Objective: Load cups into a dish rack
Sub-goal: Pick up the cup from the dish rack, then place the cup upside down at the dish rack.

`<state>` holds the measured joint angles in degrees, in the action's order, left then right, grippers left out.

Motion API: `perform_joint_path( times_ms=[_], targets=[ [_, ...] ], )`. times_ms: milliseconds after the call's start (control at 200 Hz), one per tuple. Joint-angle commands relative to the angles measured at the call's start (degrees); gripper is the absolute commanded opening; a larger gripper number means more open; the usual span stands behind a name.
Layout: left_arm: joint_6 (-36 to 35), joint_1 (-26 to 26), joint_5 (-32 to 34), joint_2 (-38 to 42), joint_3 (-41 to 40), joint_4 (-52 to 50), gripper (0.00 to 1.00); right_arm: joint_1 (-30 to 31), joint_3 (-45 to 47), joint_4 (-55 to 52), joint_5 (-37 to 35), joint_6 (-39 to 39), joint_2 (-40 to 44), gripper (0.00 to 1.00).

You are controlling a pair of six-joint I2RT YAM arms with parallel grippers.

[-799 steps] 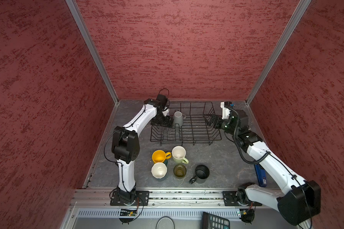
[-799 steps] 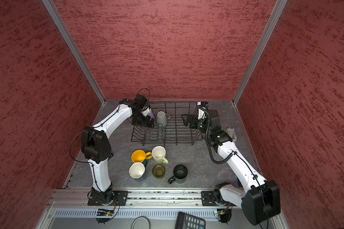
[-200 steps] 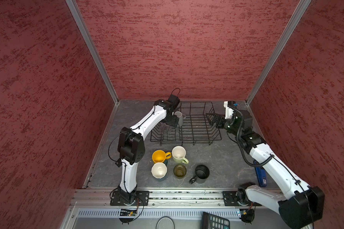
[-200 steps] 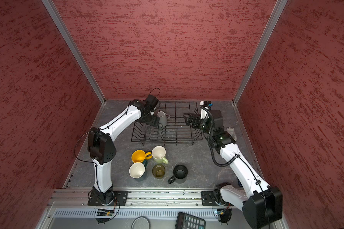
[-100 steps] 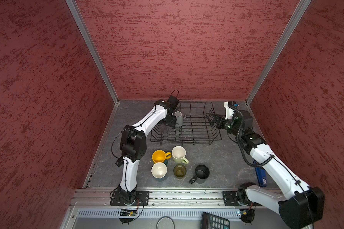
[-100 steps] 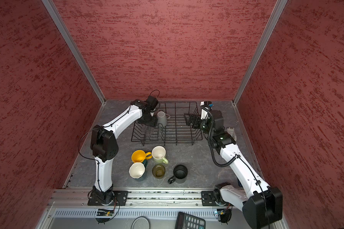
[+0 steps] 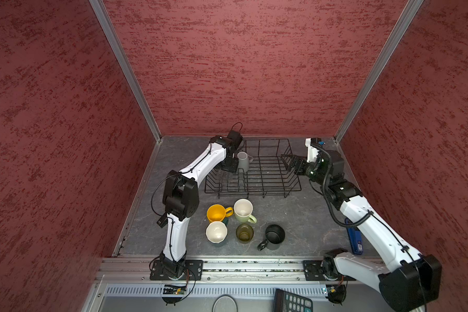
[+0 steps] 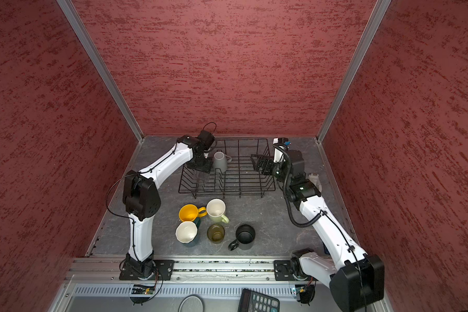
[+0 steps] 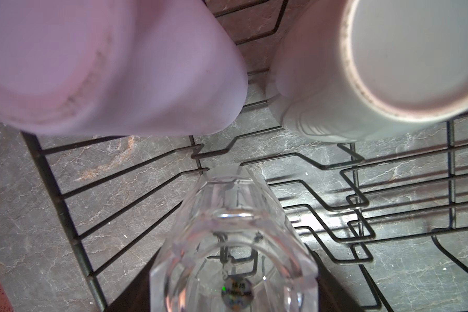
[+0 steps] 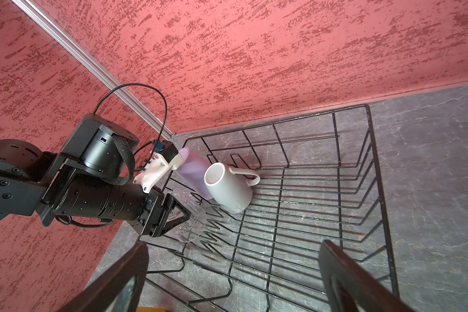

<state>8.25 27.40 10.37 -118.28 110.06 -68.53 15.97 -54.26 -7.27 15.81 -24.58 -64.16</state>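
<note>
The black wire dish rack [image 7: 254, 191] [image 8: 227, 192] stands at the back of the table. At its left end a grey mug [image 7: 243, 162] [image 10: 227, 189] leans beside a lilac tumbler [image 9: 119, 67] [image 10: 192, 167]. My left gripper [image 7: 229, 168] [image 9: 233, 291] is shut on a clear glass [image 9: 233, 243] [image 10: 192, 224] lying low over the divider loops. My right gripper [image 7: 288, 162] [image 10: 234, 245] hangs open and empty at the rack's right end. In front of the rack stand a yellow mug [image 7: 217, 212], a pale green mug [image 7: 243, 210], a dark teal mug [image 7: 216, 232], an olive-brown glass [image 7: 244, 232] and a black mug [image 7: 274, 233].
Red walls close in the back and both sides. A blue object [image 7: 354, 239] lies by the right arm near the right wall. A calculator [image 7: 292, 301] sits below the front rail. The left arm's forearm [image 7: 200, 167] reaches over the rack's left side.
My left gripper has closed on the clear glass inside the rack. Its elbow has swung a little to the right. The right arm has stayed in place, open.
</note>
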Motion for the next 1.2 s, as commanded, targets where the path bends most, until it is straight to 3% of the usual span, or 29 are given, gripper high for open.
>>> perform_joint_path(
  times_ms=[0, 621, 1192],
  targets=[
    [-0.08, -0.77, 1.5, 2.49, 0.54, -1.66, 0.14, -0.36, 0.3, -0.29, -0.7, 0.16, 0.9, 0.99],
    [-0.25, -1.66, -3.29, 10.64, -2.98, -1.32, 0.11, -0.43, 0.17, 0.6, 0.51, -0.86, 0.62, 0.99],
    [2.01, -0.67, -6.04, 11.02, -10.3, 3.02, 0.12, -0.43, -0.36, 0.34, 1.04, -1.31, 0.34, 0.99]
  ],
)
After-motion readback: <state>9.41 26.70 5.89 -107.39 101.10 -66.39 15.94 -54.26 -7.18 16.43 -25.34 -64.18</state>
